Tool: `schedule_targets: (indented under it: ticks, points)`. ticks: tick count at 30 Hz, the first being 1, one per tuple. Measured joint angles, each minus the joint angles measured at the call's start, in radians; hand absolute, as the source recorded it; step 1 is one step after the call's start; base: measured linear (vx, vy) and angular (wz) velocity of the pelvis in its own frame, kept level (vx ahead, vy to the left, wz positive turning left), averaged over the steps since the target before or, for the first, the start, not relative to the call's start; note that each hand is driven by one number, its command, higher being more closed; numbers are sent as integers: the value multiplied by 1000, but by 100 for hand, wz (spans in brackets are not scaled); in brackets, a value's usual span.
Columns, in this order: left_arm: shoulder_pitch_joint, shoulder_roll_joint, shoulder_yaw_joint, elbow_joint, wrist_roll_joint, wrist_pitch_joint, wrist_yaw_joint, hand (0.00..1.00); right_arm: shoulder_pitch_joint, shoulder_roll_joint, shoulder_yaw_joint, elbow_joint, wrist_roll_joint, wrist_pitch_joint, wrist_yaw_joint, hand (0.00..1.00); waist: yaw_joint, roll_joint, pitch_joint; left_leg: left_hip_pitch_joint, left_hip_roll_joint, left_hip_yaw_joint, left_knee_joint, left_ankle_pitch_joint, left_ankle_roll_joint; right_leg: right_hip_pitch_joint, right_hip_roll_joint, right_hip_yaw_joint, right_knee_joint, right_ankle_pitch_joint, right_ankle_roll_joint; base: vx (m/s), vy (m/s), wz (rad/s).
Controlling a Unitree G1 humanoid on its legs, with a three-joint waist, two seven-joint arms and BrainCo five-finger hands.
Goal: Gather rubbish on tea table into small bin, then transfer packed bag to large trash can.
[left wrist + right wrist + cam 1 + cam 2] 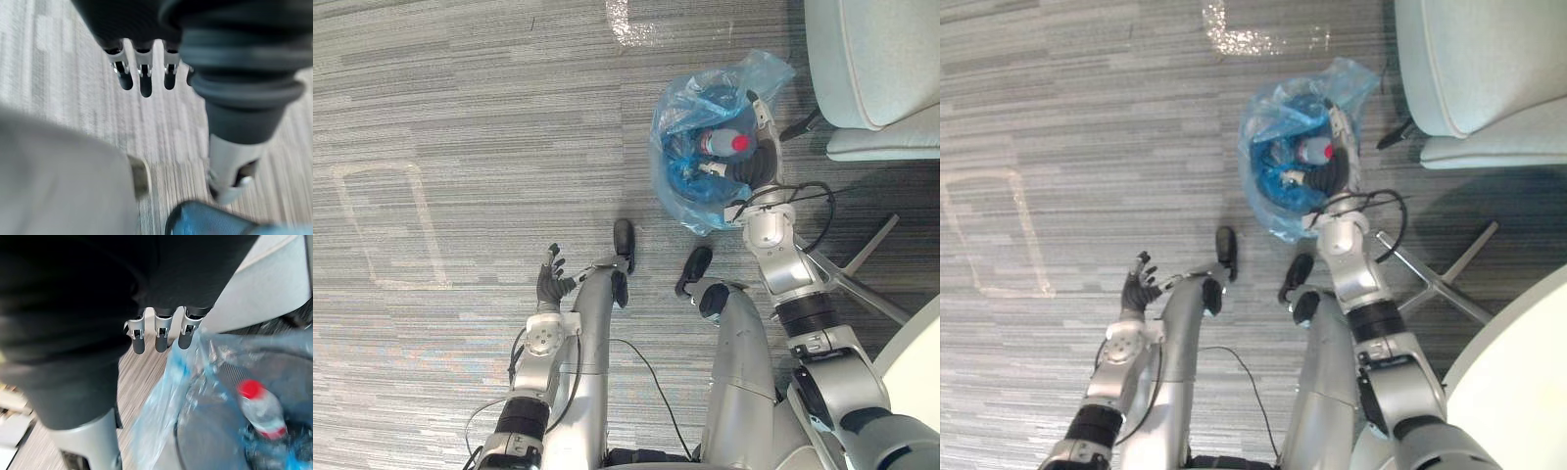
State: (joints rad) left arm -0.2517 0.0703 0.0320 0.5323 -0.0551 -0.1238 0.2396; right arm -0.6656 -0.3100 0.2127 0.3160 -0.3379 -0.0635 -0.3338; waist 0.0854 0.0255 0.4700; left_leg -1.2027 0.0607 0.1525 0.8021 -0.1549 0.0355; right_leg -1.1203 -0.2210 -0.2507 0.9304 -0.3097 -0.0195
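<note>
- Blue bag stands open-mouthed on the carpet, just beside the chair.
- In the bag: a clear bottle with a red cap, lying on its side. Other scraps next to it, can't identify them.
- Right hand is at the bag's near rim. Its fingers are straight, tips at the plastic edge, not curled round it.
- Left hand is low over the carpet, well apart from the bag, fingers spread, holding nothing.
- White table edge at the robot's right.
</note>
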Motion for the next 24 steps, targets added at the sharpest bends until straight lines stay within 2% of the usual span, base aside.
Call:
schedule_targets:
  ticks: [2, 8, 15, 18, 24]
  points:
    - [-12, -2, 8, 23, -9, 0, -1, 0, 37, 27, 16, -22, -56, -4, 12, 0, -1, -1, -5, 0, 7, 0, 3, 3, 5, 1, 6, 1, -2, 2, -4, -44, -13, -7]
    - [-37, 0, 22, 66, -9, -1, 0, 0, 82, 30, 27, -26, -146, -8, 22, 0, -3, -2, -7, 6, 18, 2, 7, 5, 3, 3, 18, 4, -6, 7, -12, -57, -13, -6]
    - [-55, 24, 22, 128, -7, -1, 15, 0, 140, 61, 26, 56, -258, -6, 11, 0, -13, -27, -37, 14, 29, 3, 3, 3, -9, 8, 29, 5, -13, 13, -20, -59, -11, -4]
    - [-59, 27, 23, 138, -6, -1, 21, 0, 141, 76, 14, 100, -300, 11, -11, 0, -18, -31, -40, 14, 31, 3, 1, 5, -11, 7, 31, 5, -14, 14, -21, -48, -8, -2]
    - [-99, 28, 29, 188, -7, 1, 58, 0, 132, 112, -47, 163, -371, 84, -81, 0, -18, -31, -40, 9, 35, 4, -1, 5, -12, 2, 36, 4, -20, 14, -22, -42, 0, -2]
